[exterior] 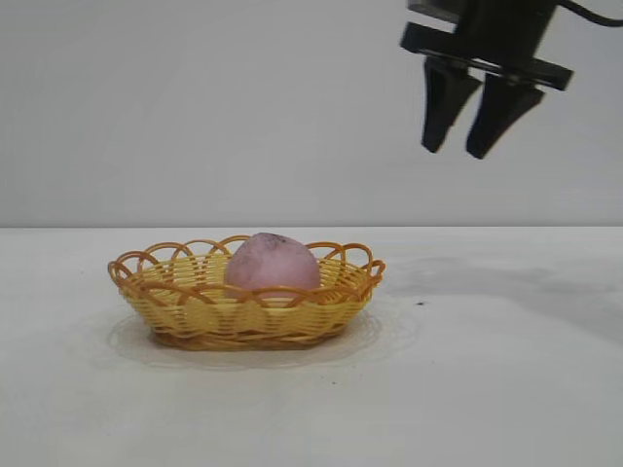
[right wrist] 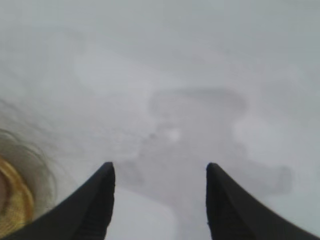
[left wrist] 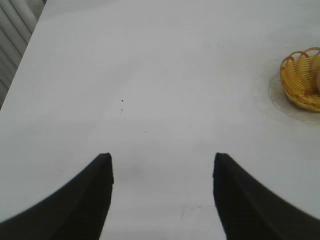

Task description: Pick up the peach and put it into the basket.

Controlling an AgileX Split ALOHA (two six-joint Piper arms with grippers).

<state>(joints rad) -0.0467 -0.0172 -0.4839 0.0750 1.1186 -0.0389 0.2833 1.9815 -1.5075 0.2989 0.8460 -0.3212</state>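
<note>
The pink-mauve peach (exterior: 273, 264) rests inside the yellow wicker basket (exterior: 185, 304) on the white table. High above and to the right of the basket hangs my right gripper (exterior: 454, 151), open and empty, its black fingers pointing down. In the right wrist view that gripper (right wrist: 160, 167) shows only bare table between its fingers, with the basket's rim (right wrist: 15, 200) at the frame's edge. My left gripper (left wrist: 162, 157) is open and empty over bare table, and the basket (left wrist: 301, 80) lies far off in its view.
The white table (exterior: 487, 370) spreads wide to the right and in front of the basket. A pale wall stands behind. A ribbed grey surface (left wrist: 12, 35) borders the table's edge in the left wrist view.
</note>
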